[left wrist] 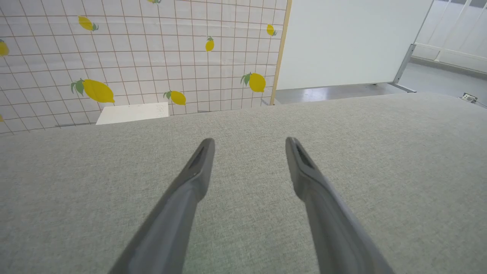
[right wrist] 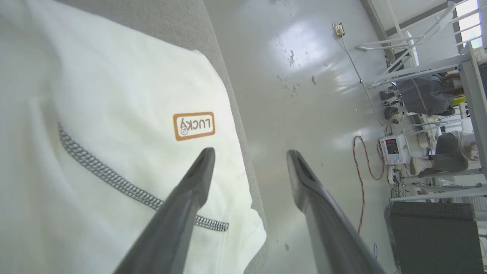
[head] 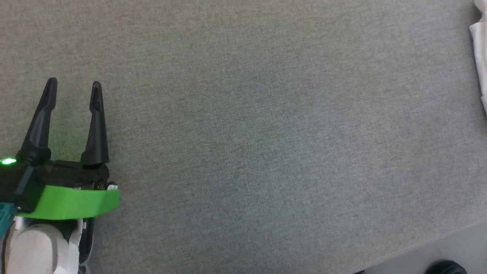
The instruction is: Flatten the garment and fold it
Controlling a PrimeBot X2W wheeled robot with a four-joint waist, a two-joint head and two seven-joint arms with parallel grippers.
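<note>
White garment [head: 481,57], cut off at frame's right edge, on grey surface [head: 243,137]; left gripper [head: 74,82], right gripper [right wrist: 249,151]: jaws apart, empty.

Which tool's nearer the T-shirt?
Right. The right tool hangs open at the edge of the T-shirt; the left tool sits over bare grey surface, far across from it.

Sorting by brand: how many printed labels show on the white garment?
1: a brown LUCKY label on the garment, just past the right claw in the right wrist view; others may be hidden.
</note>
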